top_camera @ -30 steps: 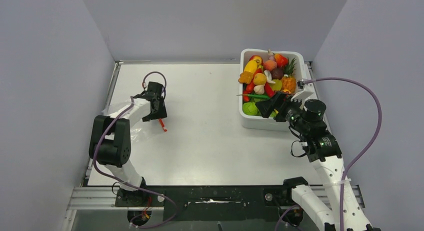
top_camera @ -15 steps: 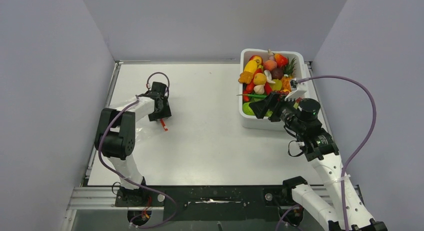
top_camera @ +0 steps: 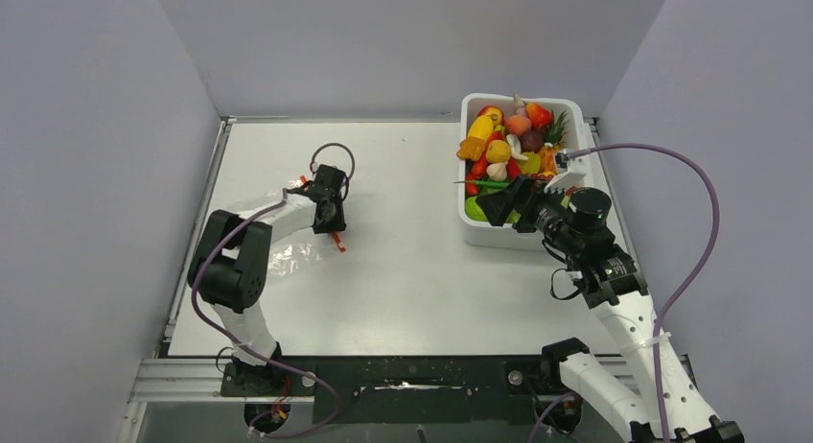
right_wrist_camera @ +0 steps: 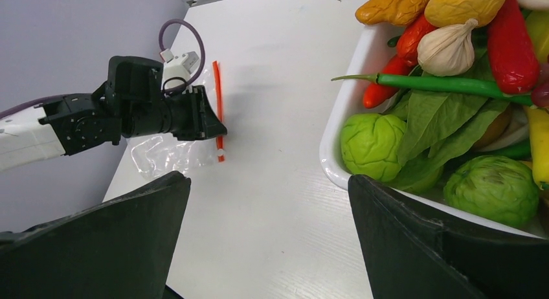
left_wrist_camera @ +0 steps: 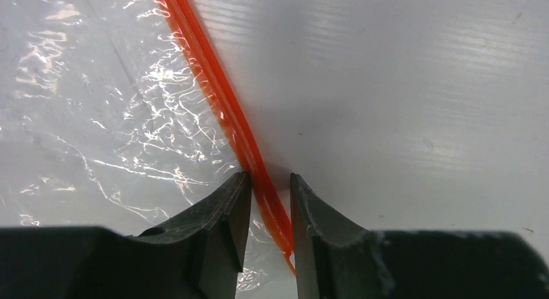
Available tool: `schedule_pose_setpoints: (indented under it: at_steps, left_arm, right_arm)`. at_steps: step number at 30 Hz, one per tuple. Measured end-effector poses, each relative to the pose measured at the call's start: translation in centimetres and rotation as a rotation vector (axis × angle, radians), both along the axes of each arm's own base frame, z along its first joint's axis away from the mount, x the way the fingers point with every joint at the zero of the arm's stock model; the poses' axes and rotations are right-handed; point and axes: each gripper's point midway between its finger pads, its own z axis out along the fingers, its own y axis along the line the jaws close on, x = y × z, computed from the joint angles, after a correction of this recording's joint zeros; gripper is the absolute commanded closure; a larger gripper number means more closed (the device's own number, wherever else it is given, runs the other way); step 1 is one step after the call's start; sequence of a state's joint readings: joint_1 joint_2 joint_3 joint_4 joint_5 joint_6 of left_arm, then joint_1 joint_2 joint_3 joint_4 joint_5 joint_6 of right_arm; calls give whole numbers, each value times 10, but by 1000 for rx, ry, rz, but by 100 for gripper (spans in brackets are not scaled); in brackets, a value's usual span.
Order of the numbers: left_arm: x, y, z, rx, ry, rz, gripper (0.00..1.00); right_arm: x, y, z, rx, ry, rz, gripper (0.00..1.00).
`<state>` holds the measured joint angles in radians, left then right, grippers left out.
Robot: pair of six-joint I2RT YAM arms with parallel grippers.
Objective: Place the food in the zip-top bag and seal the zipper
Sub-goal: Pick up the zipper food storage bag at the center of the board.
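The clear zip-top bag (top_camera: 281, 257) lies crinkled on the table at the left. Its red-orange zipper (top_camera: 336, 242) runs between the fingers of my left gripper (top_camera: 331, 215), which is closing on the strip near its end. In the left wrist view the zipper (left_wrist_camera: 213, 85) passes between the narrow jaws of the gripper (left_wrist_camera: 268, 182), with the bag's film (left_wrist_camera: 97, 118) to the left. The food (top_camera: 508, 151) is piled in the white tub (top_camera: 499, 237). My right gripper (top_camera: 500, 205) is open and empty over the tub's near left corner. A green cabbage (right_wrist_camera: 372, 143) and a green chili (right_wrist_camera: 440, 84) lie beside it.
The white tub's rim (right_wrist_camera: 336, 137) is below my right gripper (right_wrist_camera: 267, 179). A red chili (right_wrist_camera: 511, 33) and a garlic bulb (right_wrist_camera: 447, 46) lie among the pile. The left arm (right_wrist_camera: 129, 114) and the bag (right_wrist_camera: 165, 153) show across the table. Grey walls enclose the table on three sides.
My left gripper has moved right and slightly farther from the base, dragging the bag's zipper edge with it. My right gripper shifted a little left over the tub, then held.
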<state>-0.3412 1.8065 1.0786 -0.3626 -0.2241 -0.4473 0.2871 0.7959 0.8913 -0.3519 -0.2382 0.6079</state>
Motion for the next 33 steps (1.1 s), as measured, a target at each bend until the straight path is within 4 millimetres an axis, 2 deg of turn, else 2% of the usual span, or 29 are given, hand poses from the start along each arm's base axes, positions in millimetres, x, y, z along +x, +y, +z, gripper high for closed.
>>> schedule_pose_setpoints:
  at_steps: [3, 8, 16, 21, 26, 30, 33]
  left_arm:
    - [-5, -14, 0, -4, -5, -37, 81]
    - [-17, -39, 1, -22, -6, -98, 100]
    - [-39, -64, 11, -82, -4, -178, 100]
    - [-48, -71, 31, -137, -44, -209, 100]
    - [-58, -77, 61, -212, -124, -242, 100]
    - [-66, -81, 80, -272, -187, -268, 100]
    - [-75, -83, 93, -319, -226, -287, 100]
  right_arm:
    - [0, 1, 0, 1, 3, -1, 1]
    - [1, -1, -1, -1, 2, -11, 1]
    - [0, 2, -3, 6, 13, -7, 0]
    - [2, 6, -10, 16, 48, -4, 4]
    - [5, 13, -15, 33, 73, 3, 22]
    - [10, 28, -23, 51, 107, 32, 53]
    - [13, 47, -35, 63, 157, 68, 61]
